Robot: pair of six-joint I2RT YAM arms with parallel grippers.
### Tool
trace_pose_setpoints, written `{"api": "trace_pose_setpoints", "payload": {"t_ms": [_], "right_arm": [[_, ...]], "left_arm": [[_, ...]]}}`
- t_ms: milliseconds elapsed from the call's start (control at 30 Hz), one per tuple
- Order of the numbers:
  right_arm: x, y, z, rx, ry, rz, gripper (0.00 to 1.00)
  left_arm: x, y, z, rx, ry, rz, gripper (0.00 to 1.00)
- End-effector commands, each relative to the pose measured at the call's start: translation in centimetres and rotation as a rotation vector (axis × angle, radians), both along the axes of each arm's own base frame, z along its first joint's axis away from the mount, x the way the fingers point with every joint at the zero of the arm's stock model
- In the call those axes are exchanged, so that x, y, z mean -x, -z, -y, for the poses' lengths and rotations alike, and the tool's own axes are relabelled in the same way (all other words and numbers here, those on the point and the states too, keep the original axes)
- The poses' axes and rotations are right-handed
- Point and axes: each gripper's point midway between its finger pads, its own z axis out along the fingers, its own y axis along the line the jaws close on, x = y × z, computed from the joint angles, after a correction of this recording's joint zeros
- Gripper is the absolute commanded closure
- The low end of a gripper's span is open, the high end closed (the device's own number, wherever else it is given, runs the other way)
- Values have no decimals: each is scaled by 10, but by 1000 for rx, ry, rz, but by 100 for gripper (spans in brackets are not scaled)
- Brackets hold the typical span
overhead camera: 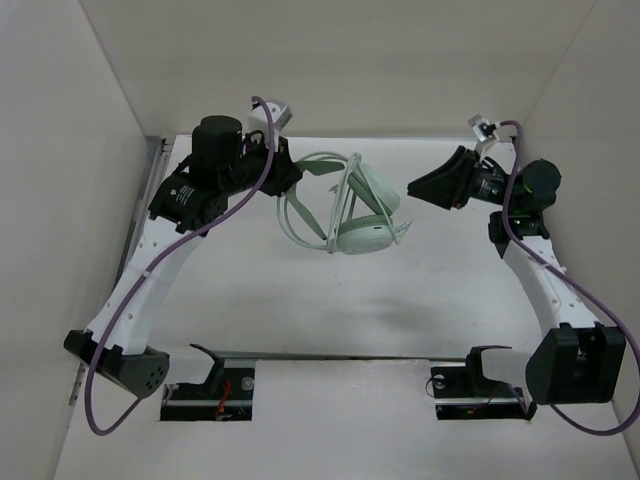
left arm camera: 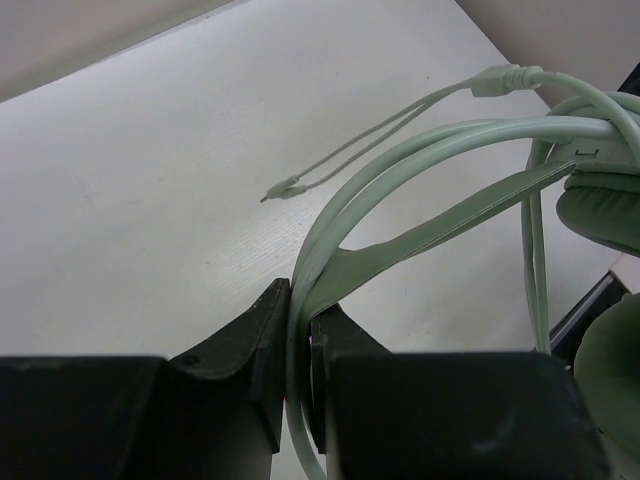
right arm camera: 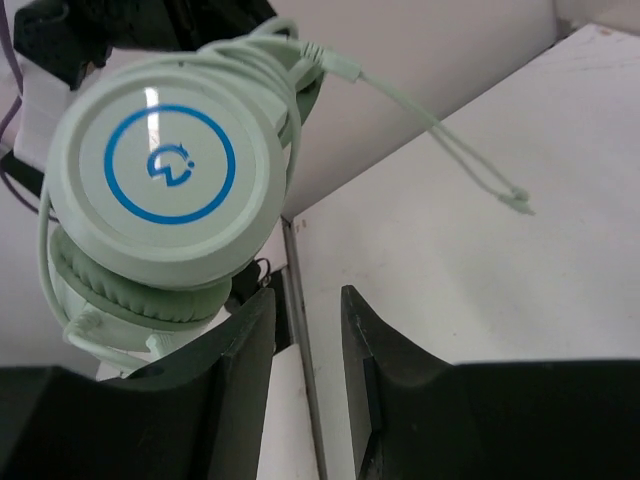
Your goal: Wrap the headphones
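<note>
The table (overhead camera: 300, 330) is a plain white board, matte, with a few faint scuffs. White panels close it in on three sides: a back wall (overhead camera: 350, 60), a left wall (overhead camera: 50, 200) and a right wall (overhead camera: 610, 130). A grey metal strip (overhead camera: 153, 175) runs along the table's far left edge. The light is soft and even, and a dim shadow (overhead camera: 400, 315) lies across the middle of the board.
</note>
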Motion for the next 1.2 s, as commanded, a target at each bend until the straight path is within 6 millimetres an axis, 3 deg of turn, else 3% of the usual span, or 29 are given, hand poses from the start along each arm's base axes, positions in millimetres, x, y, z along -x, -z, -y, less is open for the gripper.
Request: {"api": "trace_pose_setpoints", "payload": {"t_ms": [0,267,667,833,1000,1167], "right_arm": [[-1,-22,14,-9,75,144,62],[-5,-33,33,-9,160,190,62],[-4,-31,48,-1,225,203,63],[-4,-22,50,1,240,182,63],[-6,-13,56,12,267,166,62],[-11,-8,60,20,285,156,62]], "left_arm": [[13,-38,-1,119,-2,97,100],[15,-7,-16,111,-77,76,100],[41,59,-24,95,-104,-36,100],[58,86,-28,108,-118,-109,100],[71,98,-31,115,-115,-132,100],[71,109,-17,89,-56,-133,100]]}}
